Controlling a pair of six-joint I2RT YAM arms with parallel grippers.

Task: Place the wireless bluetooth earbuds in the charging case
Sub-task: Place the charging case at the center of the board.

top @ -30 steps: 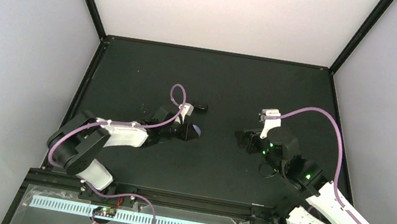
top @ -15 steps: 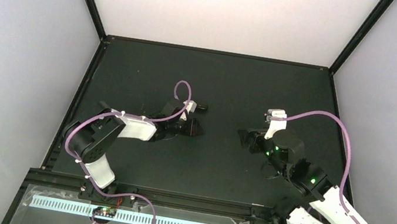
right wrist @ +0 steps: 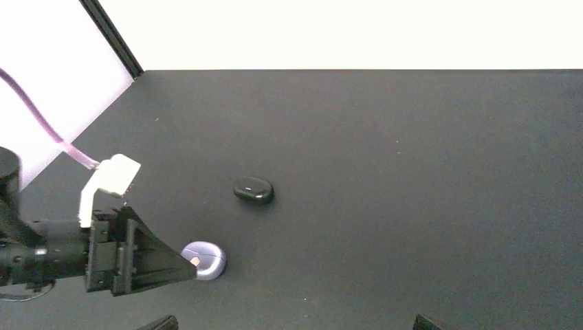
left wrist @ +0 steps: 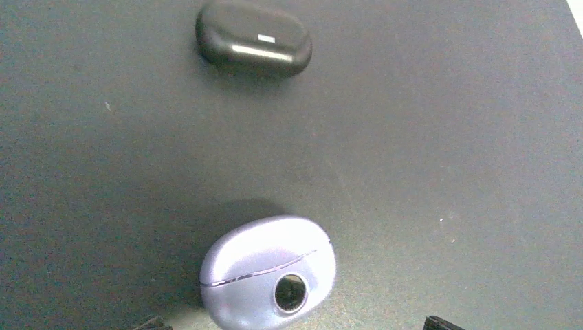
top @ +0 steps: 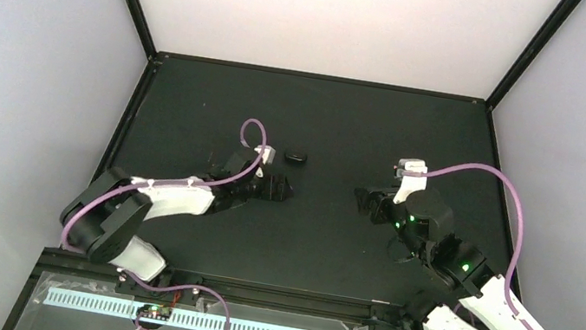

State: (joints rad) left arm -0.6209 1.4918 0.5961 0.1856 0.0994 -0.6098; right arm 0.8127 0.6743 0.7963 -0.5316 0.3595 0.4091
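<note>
A lavender oval charging case (left wrist: 268, 271) lies closed on the black table, just ahead of my left gripper (left wrist: 294, 324). That gripper is open wide, its tips at the frame's bottom corners and touching nothing. A black charging case (left wrist: 253, 38), also closed, lies farther off and shows from above (top: 295, 157). My right gripper (right wrist: 294, 324) is open and empty, facing both cases from the right; the lavender case (right wrist: 205, 260) sits at the tip of the left arm's finger (right wrist: 148, 258). From above the left gripper (top: 276, 185) covers the lavender case. The earbuds are out of view.
The black table mat (top: 349, 121) is framed by a black rail and white walls. The right gripper (top: 365, 202) hovers right of centre. Purple cables loop over both wrists.
My left gripper has gone from shut to wide open and its wrist has shifted slightly back and left. The lavender case lies free. The right arm has barely moved.
</note>
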